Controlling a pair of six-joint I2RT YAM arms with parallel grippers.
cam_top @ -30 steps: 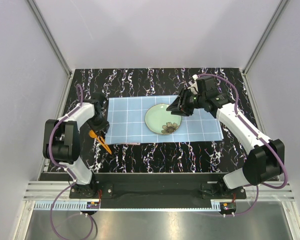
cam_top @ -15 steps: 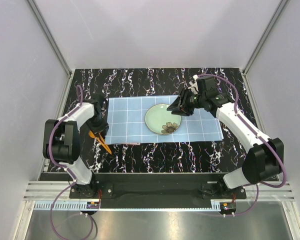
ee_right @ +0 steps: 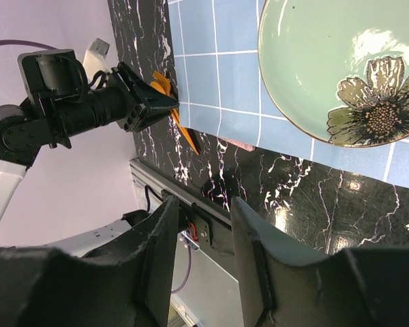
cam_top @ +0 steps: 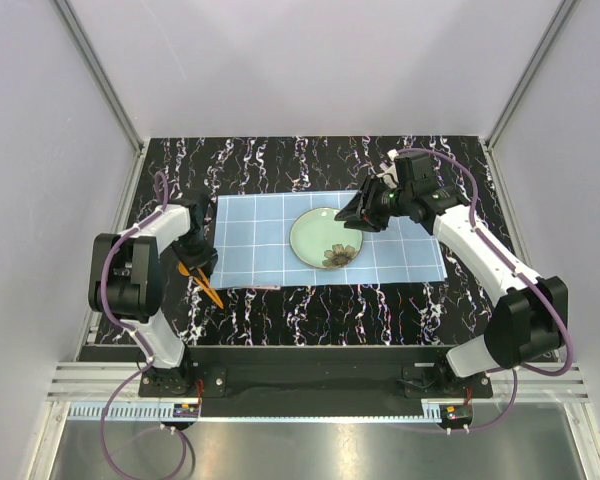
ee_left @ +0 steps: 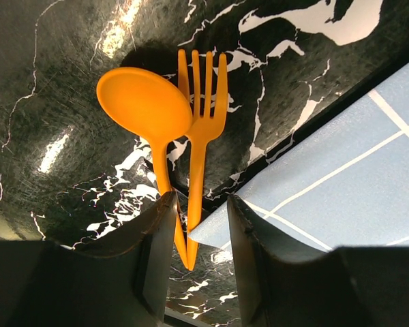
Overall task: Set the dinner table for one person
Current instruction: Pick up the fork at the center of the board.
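On the black marble dinner table (cam_top: 310, 160) lies a light blue gridded placemat (cam_top: 260, 230) with a pale green flower plate (cam_top: 325, 238) on it. An orange spoon (ee_left: 144, 105) and an orange fork (ee_left: 203, 116) lie side by side on the table just off the placemat's near-left corner (ee_left: 341, 197). My left gripper (ee_left: 201, 225) hovers open above the middle of their handles, which show between its fingers. My right gripper (cam_top: 352, 215) hangs open over the plate's far right rim with nothing between its fingers. The right wrist view shows the plate (ee_right: 320, 61).
Enclosure walls and metal posts (cam_top: 110, 100) surround the table on three sides. The black base rail (cam_top: 300, 360) runs along the near edge. A small pinkish strip (cam_top: 270, 288) lies at the placemat's front edge.
My left arm has shifted very slightly. The utensils, the plate and the right arm are where they were.
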